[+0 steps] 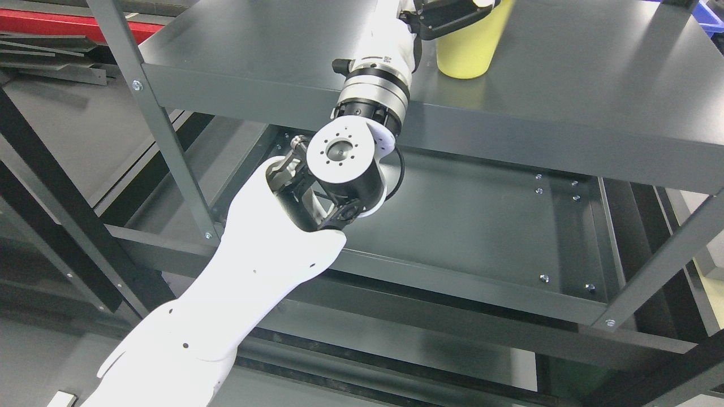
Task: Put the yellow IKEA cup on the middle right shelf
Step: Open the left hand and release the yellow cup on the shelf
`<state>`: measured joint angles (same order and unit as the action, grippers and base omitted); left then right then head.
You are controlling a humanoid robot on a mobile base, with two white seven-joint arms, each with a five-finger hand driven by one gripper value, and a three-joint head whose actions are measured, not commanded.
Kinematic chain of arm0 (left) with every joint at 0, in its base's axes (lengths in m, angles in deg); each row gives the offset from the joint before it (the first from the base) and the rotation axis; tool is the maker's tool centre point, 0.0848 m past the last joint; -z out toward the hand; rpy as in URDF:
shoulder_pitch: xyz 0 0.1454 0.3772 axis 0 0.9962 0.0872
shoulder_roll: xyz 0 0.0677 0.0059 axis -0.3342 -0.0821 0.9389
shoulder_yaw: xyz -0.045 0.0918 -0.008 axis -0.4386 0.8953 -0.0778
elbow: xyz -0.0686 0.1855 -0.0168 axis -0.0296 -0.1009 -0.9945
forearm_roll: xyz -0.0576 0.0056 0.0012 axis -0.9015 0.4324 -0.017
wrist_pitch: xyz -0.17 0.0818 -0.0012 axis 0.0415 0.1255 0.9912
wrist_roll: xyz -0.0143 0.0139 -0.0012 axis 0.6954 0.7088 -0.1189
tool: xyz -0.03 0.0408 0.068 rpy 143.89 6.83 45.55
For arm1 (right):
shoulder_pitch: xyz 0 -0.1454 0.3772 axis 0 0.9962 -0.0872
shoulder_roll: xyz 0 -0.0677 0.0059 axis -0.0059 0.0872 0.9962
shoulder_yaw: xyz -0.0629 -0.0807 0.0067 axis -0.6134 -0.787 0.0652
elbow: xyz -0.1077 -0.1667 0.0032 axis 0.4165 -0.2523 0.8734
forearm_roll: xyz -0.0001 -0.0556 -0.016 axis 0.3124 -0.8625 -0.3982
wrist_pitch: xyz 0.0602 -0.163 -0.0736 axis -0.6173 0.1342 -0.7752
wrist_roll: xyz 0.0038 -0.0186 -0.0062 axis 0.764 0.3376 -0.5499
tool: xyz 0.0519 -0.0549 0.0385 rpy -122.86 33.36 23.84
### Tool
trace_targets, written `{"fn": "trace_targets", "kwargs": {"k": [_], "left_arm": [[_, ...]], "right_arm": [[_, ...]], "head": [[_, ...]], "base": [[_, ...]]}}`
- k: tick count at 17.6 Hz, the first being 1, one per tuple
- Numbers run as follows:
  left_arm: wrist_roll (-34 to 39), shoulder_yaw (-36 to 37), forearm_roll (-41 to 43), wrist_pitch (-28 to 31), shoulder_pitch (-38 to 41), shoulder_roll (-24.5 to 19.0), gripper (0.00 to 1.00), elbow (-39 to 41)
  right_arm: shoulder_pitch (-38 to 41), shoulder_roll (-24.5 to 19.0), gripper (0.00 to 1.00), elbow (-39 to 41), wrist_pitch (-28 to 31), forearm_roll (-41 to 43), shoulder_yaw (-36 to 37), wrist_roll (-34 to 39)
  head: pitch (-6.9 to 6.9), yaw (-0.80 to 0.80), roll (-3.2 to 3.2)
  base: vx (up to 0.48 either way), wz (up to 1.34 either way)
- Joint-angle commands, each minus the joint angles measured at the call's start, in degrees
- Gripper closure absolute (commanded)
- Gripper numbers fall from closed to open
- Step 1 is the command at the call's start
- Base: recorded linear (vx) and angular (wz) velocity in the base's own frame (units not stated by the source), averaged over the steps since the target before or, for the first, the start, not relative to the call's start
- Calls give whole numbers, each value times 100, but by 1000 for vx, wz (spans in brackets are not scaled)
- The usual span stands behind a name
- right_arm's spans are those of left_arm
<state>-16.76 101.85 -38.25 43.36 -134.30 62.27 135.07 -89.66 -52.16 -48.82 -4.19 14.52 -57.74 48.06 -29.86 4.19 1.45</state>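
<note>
Yellow cup [468,51]: plain pale-yellow plastic, base down on grey metal shelf [594,85], leaning slightly. Top cut off by frame edge; upper part covered by dark left hand [452,14] clasping it.

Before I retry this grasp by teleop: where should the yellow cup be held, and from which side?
Hold the yellow cup around its side wall, coming from the left as the left hand does; it stands upright on the shelf, its body round and tapered.
</note>
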Motion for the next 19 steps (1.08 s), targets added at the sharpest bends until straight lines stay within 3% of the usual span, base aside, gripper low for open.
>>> {"fn": "trace_targets", "kwargs": {"k": [1, 6, 10, 12, 15, 19], "left_arm": [[-4, -305, 28, -385, 141, -100, 1, 131], [-126, -349, 423, -1238, 387, -100, 1, 193], [-933, -383, 625, -2135, 712, -100, 1, 202], [-1277, -436, 687, -2312, 940, -113, 1, 298], [-1541, -673, 748, -2470, 1240, -307, 1, 491], [-2199, -770, 1319, -3514, 1740, -816, 1, 501]], "right_arm": [[79, 100, 1, -1, -3, 141, -97, -2], [79, 100, 1, -1, -3, 141, -97, -2], [79, 100, 1, -1, -3, 141, -97, -2], [79, 100, 1, -1, -3, 141, -97, -2], [79, 100, 1, -1, -3, 141, -97, -2], [79, 100, 1, -1, -3, 141, -97, -2]], "head": [[0, 0, 0], [0, 0, 0], [0, 0, 0], [0, 0, 0], [0, 0, 0], [0, 0, 0]], "base": [[0, 0], [0, 0], [0, 0], [0, 0], [-39, 8], [-140, -19]]}}
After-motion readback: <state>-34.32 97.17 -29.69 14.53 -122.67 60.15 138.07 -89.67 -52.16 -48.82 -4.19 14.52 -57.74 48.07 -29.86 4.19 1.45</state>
